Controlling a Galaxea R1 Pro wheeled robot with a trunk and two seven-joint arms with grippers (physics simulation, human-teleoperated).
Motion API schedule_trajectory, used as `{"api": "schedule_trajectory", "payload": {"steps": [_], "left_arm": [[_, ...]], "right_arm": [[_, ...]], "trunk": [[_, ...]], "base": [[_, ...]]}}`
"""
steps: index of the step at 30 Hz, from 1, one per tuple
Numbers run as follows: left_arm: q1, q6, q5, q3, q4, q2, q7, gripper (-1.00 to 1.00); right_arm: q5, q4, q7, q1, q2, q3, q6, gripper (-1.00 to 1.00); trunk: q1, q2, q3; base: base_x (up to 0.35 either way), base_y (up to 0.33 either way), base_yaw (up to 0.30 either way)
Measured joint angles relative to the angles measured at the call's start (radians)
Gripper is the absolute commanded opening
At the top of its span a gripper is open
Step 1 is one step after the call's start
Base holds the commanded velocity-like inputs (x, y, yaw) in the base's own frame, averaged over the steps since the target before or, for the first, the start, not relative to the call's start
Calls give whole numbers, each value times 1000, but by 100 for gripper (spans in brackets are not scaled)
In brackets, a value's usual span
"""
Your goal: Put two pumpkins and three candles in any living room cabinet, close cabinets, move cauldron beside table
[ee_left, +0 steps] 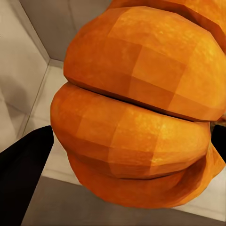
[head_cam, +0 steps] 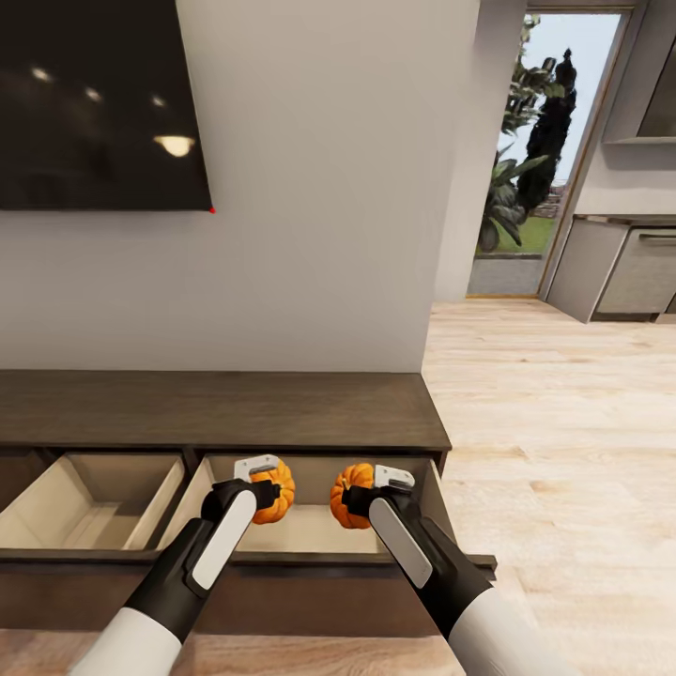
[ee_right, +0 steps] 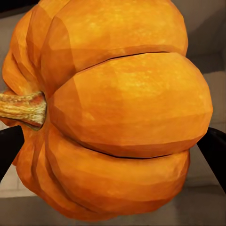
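Fingers on both our arms are clenched on pumpkins. Our left gripper (head_cam: 266,481) holds the left pumpkin (head_cam: 274,490), which bulges between its dark fingers (ee_left: 23,165) in the left wrist view. Our right gripper (head_cam: 376,488) grasps the right pumpkin (head_cam: 351,495), whose stem (ee_right: 23,108) points sideways toward one finger in the right wrist view. Both loads hang just over the same open drawer (head_cam: 310,530) of the long dark cabinet (head_cam: 216,408), with its pale floor beneath the fingers.

We judge the task to be early. Neither pumpkin is set down yet, though both are in place to be lowered and let go. No candles lie in this drawer or in the second open drawer (head_cam: 89,502) beyond our left fingers, as far as we can see into them. Both drawers will then need shutting, and the cauldron job is also left.

Room is tight. The two pumpkins sit near each other between the grippers. The drawer's side wall is close outside our right fingers, and the divider is close outside our left. The front lip (head_cam: 282,560) lies below both wrists. Above the fingers the air is open, so lifting straight out looks the safest exit. The plank floor (head_cam: 563,451) beyond our right gripper is bare.
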Motion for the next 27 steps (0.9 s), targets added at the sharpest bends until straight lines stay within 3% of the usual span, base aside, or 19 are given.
{"api": "schedule_trajectory", "payload": {"steps": [18,24,27], "left_arm": [[1,-2,1,6,5,3,-3,-100],[2,-1,1,5,5,3,-1,-100],[2,-1,0,-1,5,1,2,-100]], "right_arm": [[-1,1,-2,0,2,1,0,-100],[3,23,-2,0,1,0,1,-100],[32,30,-3,0,1,-2,0,-100]], "trunk": [[0,0,0],[3,-1,-23],[4,-2,-35]], "base": [[25,0,0],[0,0,0],[0,0,0]]}}
